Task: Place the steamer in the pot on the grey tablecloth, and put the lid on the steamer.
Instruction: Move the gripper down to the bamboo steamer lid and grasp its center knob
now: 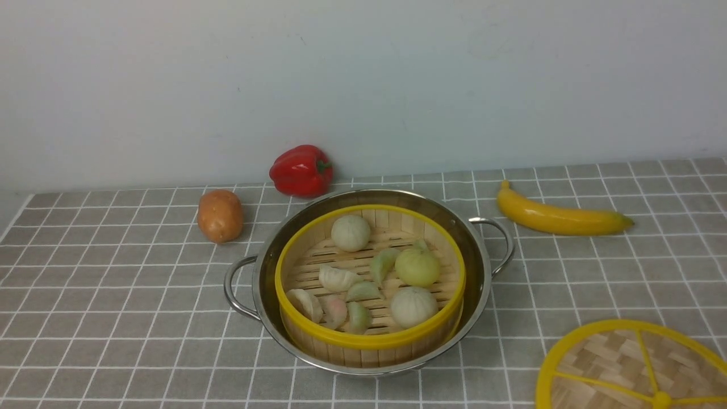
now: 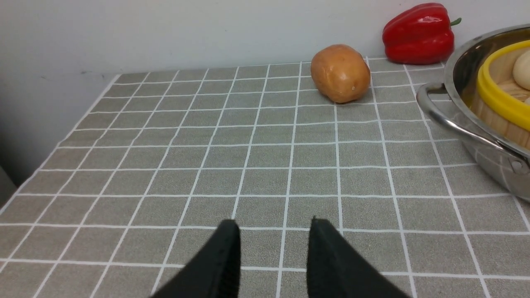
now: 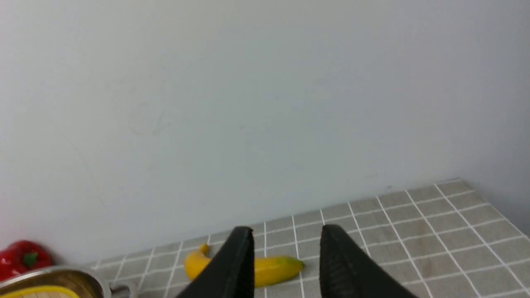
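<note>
**Steamer's in the pot, lid yet to go on**

The steamer [image 1: 369, 342] sits inside the pot [image 1: 472, 250] in the middle of the grey tablecloth [image 1: 113, 318], leaning a touch toward the near side by the look of it. In it lie three pale buns [image 1: 351, 232] and a handful of dumplings [image 1: 338, 278] spread over the slatted floor. The pot holds nothing else that I can see.

The lid [image 1: 613, 363] lies flat on the cloth at the near right corner of the bench, well apart from the pot and partly out of the front view. So the lid looks like the job in hand. The right fingers [image 3: 242, 248] stand apart and empty, pointed off toward the banana [image 3: 269, 267] and the wall. The left fingers [image 2: 232, 240] are also parted with nothing between them, low over bare cloth to the left of the pot.

I'd say the right arm is the nearer one. It should come down on the lid's thick rim or its centre knob and lift it level. Then it should centre the lid over the steamer's yellow rim before lowering — a crooked drop could catch a bun.
</note>
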Robot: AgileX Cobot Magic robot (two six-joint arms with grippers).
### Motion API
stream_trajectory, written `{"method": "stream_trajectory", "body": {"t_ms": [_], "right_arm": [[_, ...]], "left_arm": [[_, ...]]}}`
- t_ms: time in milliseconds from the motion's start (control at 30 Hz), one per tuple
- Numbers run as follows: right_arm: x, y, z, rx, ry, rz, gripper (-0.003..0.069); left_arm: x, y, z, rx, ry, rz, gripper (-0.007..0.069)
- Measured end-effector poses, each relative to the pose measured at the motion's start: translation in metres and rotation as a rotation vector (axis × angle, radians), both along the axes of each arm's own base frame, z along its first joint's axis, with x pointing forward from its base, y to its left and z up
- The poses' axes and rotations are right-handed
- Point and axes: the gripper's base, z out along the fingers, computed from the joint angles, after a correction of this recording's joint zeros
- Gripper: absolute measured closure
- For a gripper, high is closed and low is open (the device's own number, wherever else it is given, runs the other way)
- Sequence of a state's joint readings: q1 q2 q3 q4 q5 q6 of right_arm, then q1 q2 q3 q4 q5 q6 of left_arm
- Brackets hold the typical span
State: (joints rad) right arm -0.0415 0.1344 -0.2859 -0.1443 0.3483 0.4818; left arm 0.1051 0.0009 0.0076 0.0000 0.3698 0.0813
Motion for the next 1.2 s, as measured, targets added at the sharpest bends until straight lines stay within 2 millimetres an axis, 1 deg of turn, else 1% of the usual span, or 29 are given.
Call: {"method": "stream_trajectory", "body": {"t_ms": [100,167,267,400,533,567,633,733,767,867,933,1033,1100,1200], "right_arm": [[0.003,-0.001,0.031,-0.054,0.057,-0.004,0.0414],[0.005,-0.001,0.047,-0.093,0.119,0.001,0.0414],[0.007,0.000,0.058,-0.085,0.172,0.010,0.0414],[0.012,0.004,0.067,-0.014,0.206,0.050,0.0414],[0.014,0.006,0.061,-0.065,0.300,0.083,0.0414],[0.013,0.006,0.057,-0.135,0.351,0.103,0.0414],[0.011,0.007,0.053,-0.203,0.398,0.127,0.0414],[0.006,0.012,0.043,-0.356,0.518,0.239,0.0414],[0.004,0.013,0.040,-0.381,0.547,0.270,0.0414],[0.003,0.018,0.037,-0.383,0.574,0.338,0.0414],[0.010,0.024,0.034,-0.347,0.612,0.419,0.0414],[0.023,0.027,0.029,-0.326,0.696,0.480,0.0414],[0.045,0.029,0.018,-0.328,0.810,0.546,0.0414],[0.063,0.032,0.006,-0.334,0.896,0.592,0.0414]], "left_arm": [[0.000,0.000,0.000,0.000,0.000,0.000,0.0392],[0.000,0.000,0.000,0.000,0.000,0.000,0.0391],[0.000,0.000,0.000,0.000,0.000,0.000,0.0384],[0.000,0.000,0.000,0.000,0.000,0.000,0.0382],[0.000,0.000,0.000,0.000,0.000,0.000,0.0382],[0.000,0.000,0.000,0.000,0.000,0.000,0.0382],[0.000,0.000,0.000,0.000,0.000,0.000,0.0382],[0.000,0.000,0.000,0.000,0.000,0.000,0.0382],[0.000,0.000,0.000,0.000,0.000,0.000,0.0382],[0.000,0.000,0.000,0.000,0.000,0.000,0.0382],[0.000,0.000,0.000,0.000,0.000,0.000,0.0382],[0.000,0.000,0.000,0.000,0.000,0.000,0.0382],[0.000,0.000,0.000,0.000,0.000,0.000,0.0382],[0.000,0.000,0.000,0.000,0.000,0.000,0.0382]]}}
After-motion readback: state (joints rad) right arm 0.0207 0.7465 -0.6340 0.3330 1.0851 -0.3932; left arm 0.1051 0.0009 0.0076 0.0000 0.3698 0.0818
